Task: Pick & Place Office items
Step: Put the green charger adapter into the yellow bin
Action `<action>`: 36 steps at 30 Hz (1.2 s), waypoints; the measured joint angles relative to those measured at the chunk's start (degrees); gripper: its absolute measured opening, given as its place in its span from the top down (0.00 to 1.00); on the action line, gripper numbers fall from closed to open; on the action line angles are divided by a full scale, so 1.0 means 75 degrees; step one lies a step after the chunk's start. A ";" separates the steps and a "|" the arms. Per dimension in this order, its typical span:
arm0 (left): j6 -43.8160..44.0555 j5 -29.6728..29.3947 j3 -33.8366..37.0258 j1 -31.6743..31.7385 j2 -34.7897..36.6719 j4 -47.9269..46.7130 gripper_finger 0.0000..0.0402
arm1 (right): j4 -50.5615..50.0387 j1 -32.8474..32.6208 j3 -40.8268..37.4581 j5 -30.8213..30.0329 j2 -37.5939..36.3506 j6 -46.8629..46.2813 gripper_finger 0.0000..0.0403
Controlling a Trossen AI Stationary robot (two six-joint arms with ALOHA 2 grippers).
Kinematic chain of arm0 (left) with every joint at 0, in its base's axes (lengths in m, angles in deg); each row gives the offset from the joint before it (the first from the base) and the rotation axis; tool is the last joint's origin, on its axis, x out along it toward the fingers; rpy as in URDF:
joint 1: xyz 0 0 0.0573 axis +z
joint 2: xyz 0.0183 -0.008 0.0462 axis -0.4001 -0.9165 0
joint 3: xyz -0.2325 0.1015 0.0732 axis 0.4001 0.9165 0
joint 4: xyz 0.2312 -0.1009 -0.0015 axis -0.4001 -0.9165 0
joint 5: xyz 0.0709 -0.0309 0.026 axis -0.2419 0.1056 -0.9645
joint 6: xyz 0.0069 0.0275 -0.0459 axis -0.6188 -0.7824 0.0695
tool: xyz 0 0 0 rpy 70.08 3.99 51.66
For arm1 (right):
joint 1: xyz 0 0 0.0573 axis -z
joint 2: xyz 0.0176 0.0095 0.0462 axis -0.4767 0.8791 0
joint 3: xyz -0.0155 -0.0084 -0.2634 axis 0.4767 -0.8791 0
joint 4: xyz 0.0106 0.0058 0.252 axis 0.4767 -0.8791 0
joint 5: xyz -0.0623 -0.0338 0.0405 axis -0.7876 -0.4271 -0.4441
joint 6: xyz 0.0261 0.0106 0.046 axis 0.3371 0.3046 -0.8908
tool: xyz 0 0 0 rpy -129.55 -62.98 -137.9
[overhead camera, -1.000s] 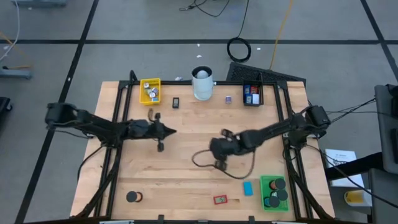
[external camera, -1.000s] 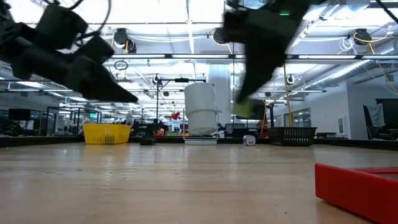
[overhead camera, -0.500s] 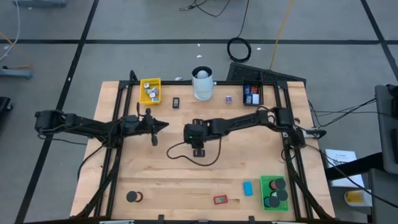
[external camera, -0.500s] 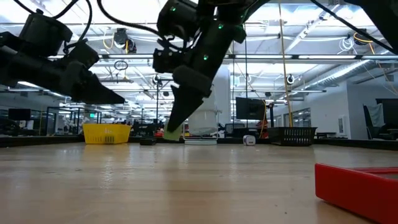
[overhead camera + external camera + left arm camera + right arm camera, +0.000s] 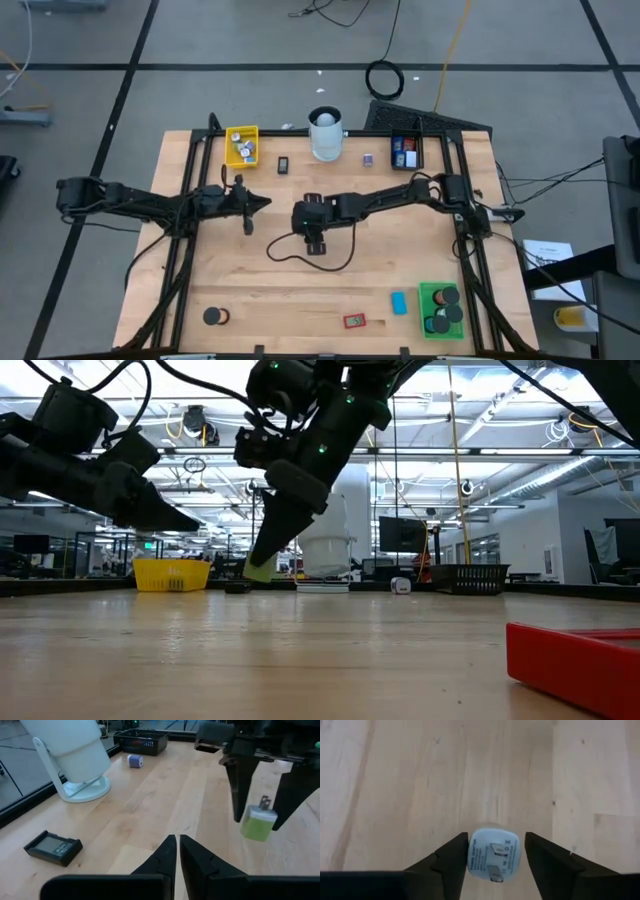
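Front edge: taking the high view as our clock face with 12 at the far side, we see a black disc (image 5: 213, 316) at 7 o'clock, a red piece (image 5: 353, 321) at 6, and a blue block (image 5: 399, 302) just beside the green tray (image 5: 423, 293) at 5, which holds more dark discs.
Right gripper (image 5: 496, 835): it hangs at the centre of the table, pointing down over the bare wood.
Green plug (image 5: 257, 822): it sits between the right gripper's jaws, prongs up and tilted. We cannot tell whether it is clamped or let go.
Left gripper (image 5: 177, 838): at 9 o'clock from the centre, pointing towards the plug, clenched on nothing.
Far edge: yellow tray (image 5: 232, 132) with small pieces at 11, a flat black device (image 5: 283, 165) beside it, the white cylinder (image 5: 325, 135) at 12, a small purple piece (image 5: 368, 159) and the black tray (image 5: 405, 140) at 1.
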 joint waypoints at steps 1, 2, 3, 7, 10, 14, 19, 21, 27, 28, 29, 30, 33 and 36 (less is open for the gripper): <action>0.0021 0.0000 0.0000 0.0000 0.0000 0.0000 0.92 | 0.0001 0.0003 0.0000 -0.0048 0.0000 -0.0026 0.51; 0.0025 0.0000 0.0000 0.0000 0.0000 -0.0005 0.92 | -0.0003 0.0003 -0.0002 -0.0166 0.0000 -0.0070 0.49; 0.0027 0.0000 0.0000 0.0000 0.0000 -0.0010 0.92 | -0.0003 0.0010 -0.0003 -0.0268 0.0000 -0.0083 0.48; 0.0033 0.0000 0.0000 0.0000 0.0000 -0.0051 0.94 | 0.0035 0.0023 -0.0003 -0.0384 -0.0037 -0.0086 0.42; 0.0039 -0.0001 0.0000 0.0000 0.0000 -0.0052 0.97 | -0.0157 0.0003 -0.0008 -0.0477 -0.0294 -0.0044 0.40; 0.0039 -0.0003 -0.0003 0.0000 0.0000 -0.0081 0.99 | -0.0802 -0.0179 -0.0083 -0.1389 -0.0804 0.0083 0.46; 0.0054 -0.0003 -0.0003 0.0000 0.0000 -0.0232 0.97 | 0.0775 -0.0297 -0.1762 -0.1441 -0.1914 0.0258 0.67; 0.0108 -0.0003 -0.0003 -0.0011 0.0000 -0.0230 0.96 | 0.2171 -0.0267 -0.2941 -0.1173 -0.2402 0.0257 0.77; 0.0420 0.0058 -0.0137 -0.0326 -0.0003 -0.0337 0.97 | 0.6244 -0.0167 -0.6391 -0.0906 -0.3668 -0.0126 0.98; 0.0549 0.0042 -0.0255 -0.0405 -0.0003 -0.0427 0.97 | 0.6827 -0.0155 -0.6840 -0.0934 -0.3839 -0.0159 0.98; 0.0675 0.0011 -0.0412 -0.0481 0.0000 -0.0573 0.96 | 0.7301 -0.0130 -0.7229 -0.0940 -0.4002 -0.0169 0.97; 0.0815 -0.0005 -0.0593 -0.0563 0.0000 -0.0784 0.94 | 0.7659 -0.0106 -0.7551 -0.0938 -0.4164 -0.0200 0.96; 0.1293 -0.0020 -0.1256 -0.0813 -0.0008 -0.1714 0.85 | 0.8357 0.0019 -0.8223 -0.0952 -0.4724 -0.0547 0.95; 0.1483 -0.0282 -0.1986 -0.1133 -0.0268 -0.2617 0.73 | 0.8488 0.0044 -0.8602 -0.0967 -0.5169 -0.0789 0.97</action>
